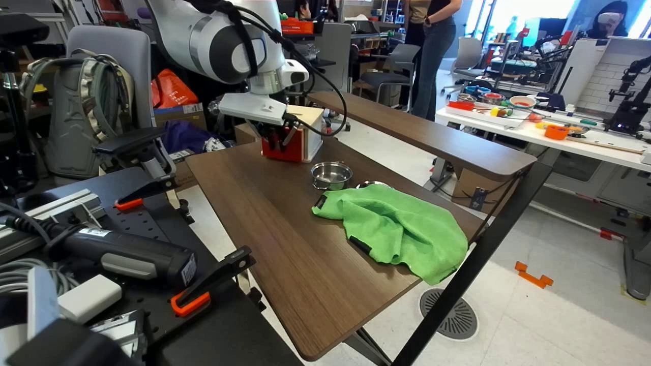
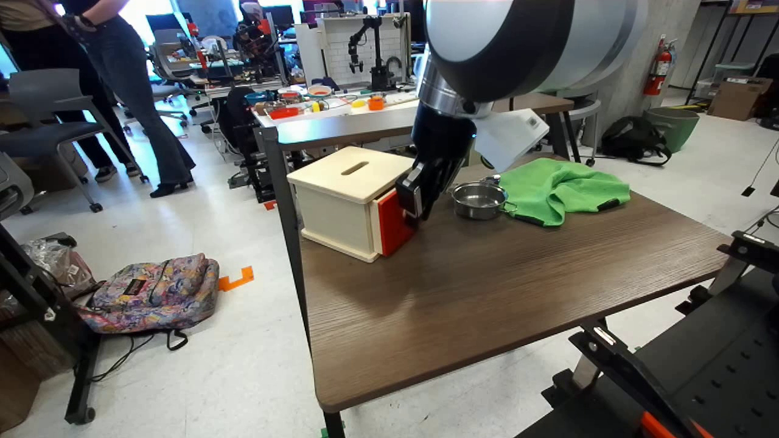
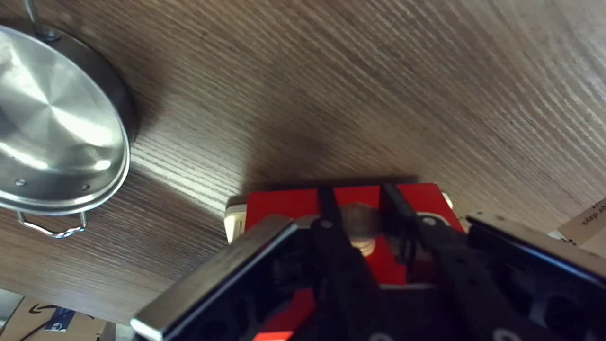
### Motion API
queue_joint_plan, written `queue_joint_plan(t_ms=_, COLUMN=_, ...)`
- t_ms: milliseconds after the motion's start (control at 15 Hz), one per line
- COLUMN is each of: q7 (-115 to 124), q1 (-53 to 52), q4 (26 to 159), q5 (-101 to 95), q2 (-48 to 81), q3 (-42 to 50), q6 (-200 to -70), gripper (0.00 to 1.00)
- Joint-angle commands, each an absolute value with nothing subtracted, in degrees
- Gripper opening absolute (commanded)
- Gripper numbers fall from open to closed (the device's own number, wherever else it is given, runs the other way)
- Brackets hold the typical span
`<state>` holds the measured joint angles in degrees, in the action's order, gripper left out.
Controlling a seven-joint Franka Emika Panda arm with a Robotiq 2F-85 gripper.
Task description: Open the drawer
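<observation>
Drawer held by its knob, pot to one side

The red drawer front sits close to the tan casing, at one end of the table; whether it is slid out a little, I cannot tell. The gripper is closed around the knob: its fingers flank it, and the knob fills the gap between them. In both exterior views the gripper covers part of the red face.

In an exterior view the casing's base comes near the table's edge, and the red face stands past the edge of the slotted lid. In the wrist view, brown wood runs from the red face up to the top. The pot stands near, off to the left, a band of table between, its wire handles sticking out on two sides.

Past the pot, in an exterior view, the green cloth lies bunched and laps over the table's edge; a shiny rim shows beside it, the rest hidden. Floor shows between the table and the black bench along one side, and between it and the long desk along the other.
</observation>
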<state>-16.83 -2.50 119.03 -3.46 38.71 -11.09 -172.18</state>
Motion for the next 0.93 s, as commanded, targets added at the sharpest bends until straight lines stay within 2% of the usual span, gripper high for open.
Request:
queue_joint_plan(t_ms=0, q7=-14.3, q1=-1.9, q4=123.1, q5=-4.0, q2=34.8, q3=-11.1, q6=-171.1, gripper=0.07)
queue_joint_plan(t_ms=867, q7=-14.6, q1=0.5, q4=129.9, q5=-3.3, q2=30.2, q3=-12.5, q6=-170.4, gripper=0.07)
